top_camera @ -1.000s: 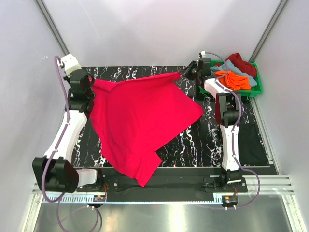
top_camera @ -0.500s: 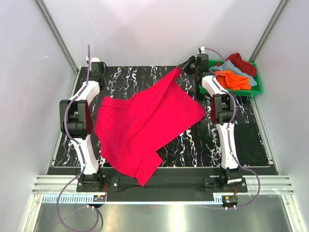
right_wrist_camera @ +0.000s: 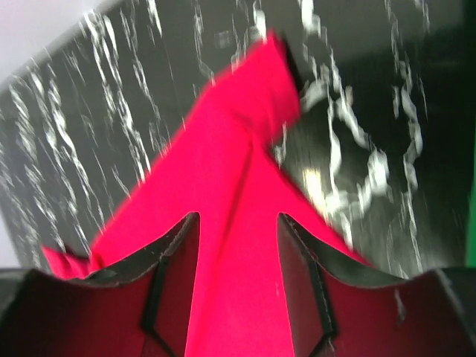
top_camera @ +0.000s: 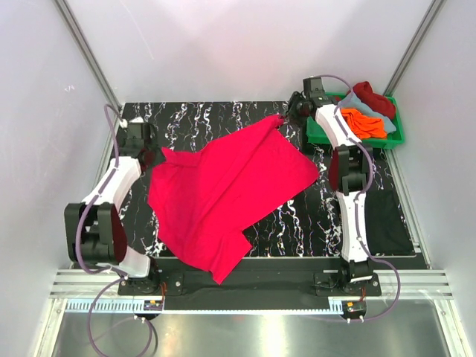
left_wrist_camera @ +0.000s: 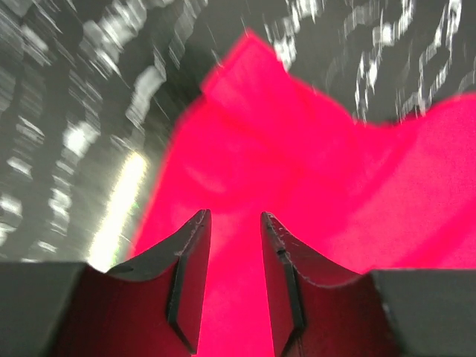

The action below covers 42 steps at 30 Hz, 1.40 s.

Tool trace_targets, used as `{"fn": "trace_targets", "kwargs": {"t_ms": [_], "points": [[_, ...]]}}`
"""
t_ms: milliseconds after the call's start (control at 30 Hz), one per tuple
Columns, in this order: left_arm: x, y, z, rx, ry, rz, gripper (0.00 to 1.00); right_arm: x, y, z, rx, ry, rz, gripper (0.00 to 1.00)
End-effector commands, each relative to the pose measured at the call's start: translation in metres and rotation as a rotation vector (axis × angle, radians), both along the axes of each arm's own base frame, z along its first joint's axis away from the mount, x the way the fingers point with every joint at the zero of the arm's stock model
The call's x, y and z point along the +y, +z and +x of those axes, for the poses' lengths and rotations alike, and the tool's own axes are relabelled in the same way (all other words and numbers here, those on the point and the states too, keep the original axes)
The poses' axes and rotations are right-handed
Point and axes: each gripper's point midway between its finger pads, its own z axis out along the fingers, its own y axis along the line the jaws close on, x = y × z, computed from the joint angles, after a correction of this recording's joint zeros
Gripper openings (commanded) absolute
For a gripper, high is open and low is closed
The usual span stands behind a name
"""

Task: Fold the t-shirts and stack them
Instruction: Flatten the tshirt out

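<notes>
The bright pinkish-red t-shirt (top_camera: 223,186) lies spread across the middle of the black, white-veined desk (top_camera: 201,119), crumpled into a rough diamond, with its lowest corner at the near edge between the two arm bases. The left end effector (top_camera: 143,145) sits low at the shirt's left corner; its wrist camera shows the left end effector (left_wrist_camera: 233,216) released, with a narrow gap between the fingers (left_wrist_camera: 195,245) and red cloth filling the view beneath and beyond them. The right end effector (top_camera: 291,111) is at the far right corner of the shirt, just beside the green plastic crate (top_camera: 357,141). From its own camera it is also released: the fingers (right_wrist_camera: 186,253) stand well apart and a ridged strip of the shirt runs through the gap to a pointed tip on the desk – nothing is pinched. In the crate lie an orange t-shirt (top_camera: 363,123), a grey-blue t-shirt (top_camera: 343,100) and a dark red t-shirt (top_camera: 372,95), bunched together.
</notes>
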Motion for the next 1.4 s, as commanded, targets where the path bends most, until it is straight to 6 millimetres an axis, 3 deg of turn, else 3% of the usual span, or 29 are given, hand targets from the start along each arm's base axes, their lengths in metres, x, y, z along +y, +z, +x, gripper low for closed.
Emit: {"fn": "trace_targets", "kwargs": {"t_ms": [0,33,67,100,200,233,267,300,333,467,533,600,633,733,767,833,867,900,933,1033,1067,1167,1233,1267,1300,1333,1367], "points": [[-0.039,-0.032,-0.012,0.097,-0.031,-0.213,0.38,0.017,0.031,-0.067,0.082,0.134,-0.152,0.52],[-0.043,-0.032,-0.008,0.095,-0.038,-0.236,0.38,0.018,0.025,-0.081,0.109,0.149,-0.175,0.52],[-0.046,-0.045,-0.004,0.129,-0.043,-0.252,0.38,0.024,0.021,-0.093,0.118,0.172,-0.212,0.51],[-0.056,-0.035,0.007,0.111,-0.084,-0.296,0.38,0.020,0.013,-0.114,0.157,0.181,-0.233,0.48],[-0.067,-0.047,0.033,0.145,-0.116,-0.346,0.36,0.015,-0.004,-0.146,0.215,0.185,-0.242,0.42],[-0.069,-0.054,0.038,0.165,-0.120,-0.362,0.35,0.012,-0.008,-0.151,0.224,0.182,-0.247,0.32],[-0.070,-0.059,0.043,0.177,-0.117,-0.371,0.34,0.010,-0.011,-0.153,0.223,0.179,-0.256,0.29],[-0.070,-0.076,0.046,0.219,-0.101,-0.384,0.33,0.007,-0.021,-0.161,0.246,0.184,-0.265,0.25],[-0.070,-0.072,0.057,0.204,-0.080,-0.409,0.33,0.007,-0.024,-0.163,0.250,0.190,-0.266,0.18],[-0.067,-0.100,0.075,0.262,-0.028,-0.417,0.33,-0.005,-0.043,-0.166,0.276,0.196,-0.332,0.10],[-0.048,-0.117,0.084,0.300,0.042,-0.426,0.33,-0.014,-0.054,-0.170,0.303,0.182,-0.354,0.10],[-0.033,-0.120,0.091,0.318,0.083,-0.425,0.33,-0.023,-0.065,-0.181,0.352,0.157,-0.351,0.11],[-0.026,-0.133,0.088,0.354,0.105,-0.418,0.33,-0.029,-0.068,-0.185,0.369,0.138,-0.351,0.12],[-0.006,-0.130,0.106,0.319,0.124,-0.409,0.32,-0.040,-0.078,-0.206,0.418,0.129,-0.372,0.13],[-0.001,-0.138,0.109,0.326,0.124,-0.405,0.32,-0.042,-0.080,-0.211,0.428,0.134,-0.375,0.14],[0.008,-0.127,0.128,0.291,0.098,-0.407,0.31,-0.045,-0.084,-0.226,0.456,0.142,-0.379,0.16],[0.009,-0.138,0.130,0.312,0.091,-0.414,0.31,-0.047,-0.086,-0.230,0.464,0.137,-0.378,0.17],[0.014,-0.124,0.144,0.275,0.084,-0.405,0.31,-0.046,-0.085,-0.230,0.460,0.141,-0.372,0.19],[0.016,-0.122,0.141,0.292,0.074,-0.387,0.33,-0.044,-0.082,-0.227,0.450,0.151,-0.366,0.20],[0.025,-0.088,0.139,0.240,0.075,-0.282,0.40,-0.045,-0.062,-0.211,0.408,0.145,-0.381,0.24],[0.018,-0.063,0.132,0.209,0.053,-0.240,0.42,-0.052,-0.048,-0.201,0.378,0.117,-0.394,0.25],[0.018,-0.031,0.112,0.177,0.033,-0.100,0.56,-0.061,-0.029,-0.203,0.358,0.097,-0.416,0.36],[0.003,-0.011,0.083,0.164,0.013,-0.037,0.60,-0.069,-0.022,-0.211,0.347,0.090,-0.434,0.41],[0.000,-0.010,0.073,0.169,0.006,-0.031,0.60,-0.073,-0.022,-0.213,0.345,0.090,-0.444,0.42],[-0.024,-0.022,0.055,0.211,-0.048,-0.021,0.60,-0.075,-0.026,-0.216,0.357,0.092,-0.440,0.42],[-0.033,-0.012,0.045,0.191,-0.064,-0.029,0.59,-0.080,-0.028,-0.215,0.361,0.081,-0.429,0.42],[-0.045,-0.016,0.035,0.203,-0.086,-0.041,0.57,-0.079,-0.030,-0.215,0.367,0.078,-0.415,0.42]]}}
